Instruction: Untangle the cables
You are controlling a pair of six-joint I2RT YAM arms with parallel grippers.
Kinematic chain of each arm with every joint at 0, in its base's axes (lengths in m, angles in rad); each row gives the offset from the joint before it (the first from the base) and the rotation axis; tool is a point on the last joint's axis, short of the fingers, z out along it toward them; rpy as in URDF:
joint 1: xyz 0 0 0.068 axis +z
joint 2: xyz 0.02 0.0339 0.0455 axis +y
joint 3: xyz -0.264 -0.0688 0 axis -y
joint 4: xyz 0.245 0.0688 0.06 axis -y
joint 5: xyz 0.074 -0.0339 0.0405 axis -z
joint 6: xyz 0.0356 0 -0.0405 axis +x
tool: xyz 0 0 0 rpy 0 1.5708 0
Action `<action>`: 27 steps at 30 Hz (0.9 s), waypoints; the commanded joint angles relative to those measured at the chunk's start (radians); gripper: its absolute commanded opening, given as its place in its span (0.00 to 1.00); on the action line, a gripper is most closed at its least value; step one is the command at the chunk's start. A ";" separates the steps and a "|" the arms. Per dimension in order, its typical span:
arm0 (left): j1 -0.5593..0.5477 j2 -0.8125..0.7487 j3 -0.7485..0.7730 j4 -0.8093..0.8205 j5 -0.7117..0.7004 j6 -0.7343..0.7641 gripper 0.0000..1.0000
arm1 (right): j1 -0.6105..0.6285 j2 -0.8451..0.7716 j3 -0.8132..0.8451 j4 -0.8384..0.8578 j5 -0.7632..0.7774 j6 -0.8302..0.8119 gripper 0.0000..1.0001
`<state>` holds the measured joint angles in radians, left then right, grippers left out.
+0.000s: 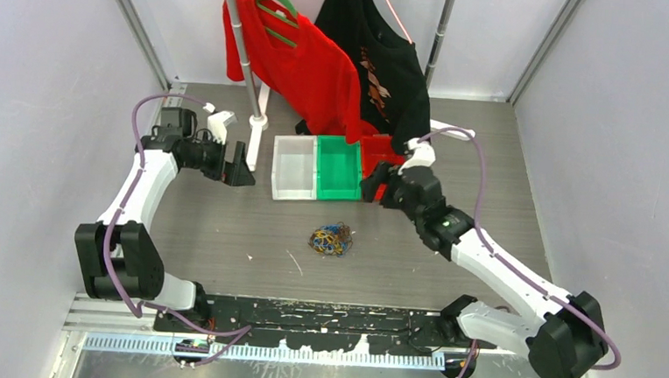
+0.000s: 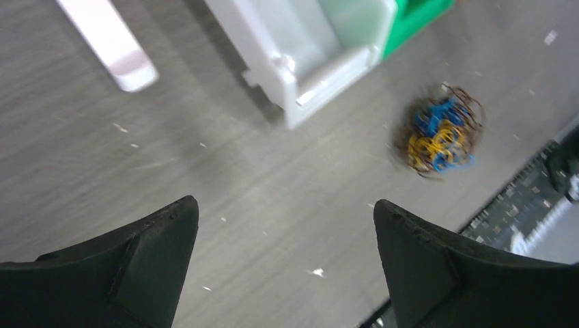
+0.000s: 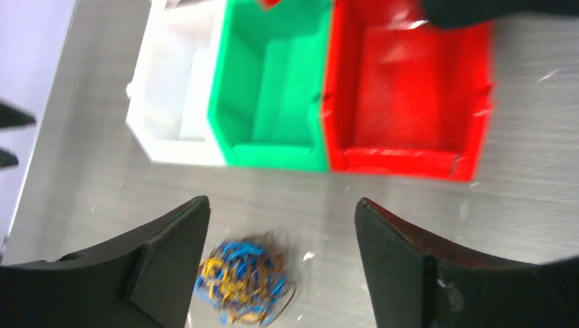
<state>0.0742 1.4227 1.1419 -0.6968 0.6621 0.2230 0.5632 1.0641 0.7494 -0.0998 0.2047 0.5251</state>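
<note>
We see left end effector (image 2: 283, 219) wide open, empty, far left over bench (image 1: 223, 235). Cables (image 1: 331, 239) sit clumped mid-bench, near side of green bin (image 1: 339, 167), untouched. Right end effector (image 3: 281, 205) jaws apart, holding nothing, by red bin (image 3: 410, 102).

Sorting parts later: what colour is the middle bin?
The bin is green; right wrist view shows it best.

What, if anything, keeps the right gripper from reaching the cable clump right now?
Probably nothing, so likely yes. The right gripper hangs open near the cable clump, which lies alone on bare table. The bins sit beyond it, not between.
</note>
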 commanded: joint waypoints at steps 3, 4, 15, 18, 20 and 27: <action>-0.003 -0.049 0.079 -0.248 0.167 0.062 0.97 | 0.212 0.088 -0.027 0.007 -0.031 0.066 0.72; -0.004 -0.050 0.079 -0.258 0.171 0.068 0.96 | 0.240 0.112 -0.024 0.002 -0.012 0.071 0.69; -0.027 -0.065 0.100 -0.357 0.186 0.096 0.90 | 0.291 0.300 -0.013 0.041 -0.093 0.133 0.54; -0.038 -0.079 0.110 -0.368 0.191 0.097 0.89 | 0.291 0.340 0.015 0.032 -0.100 0.129 0.52; -0.043 -0.086 0.116 -0.380 0.200 0.098 0.88 | 0.291 0.362 0.025 0.034 -0.102 0.127 0.48; -0.065 -0.120 0.121 -0.410 0.216 0.109 0.85 | 0.291 0.363 0.036 0.058 -0.125 0.112 0.15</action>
<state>0.0227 1.3495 1.2247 -1.0718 0.8326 0.3099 0.8497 1.4513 0.7448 -0.0948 0.1028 0.6373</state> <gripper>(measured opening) 0.870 0.241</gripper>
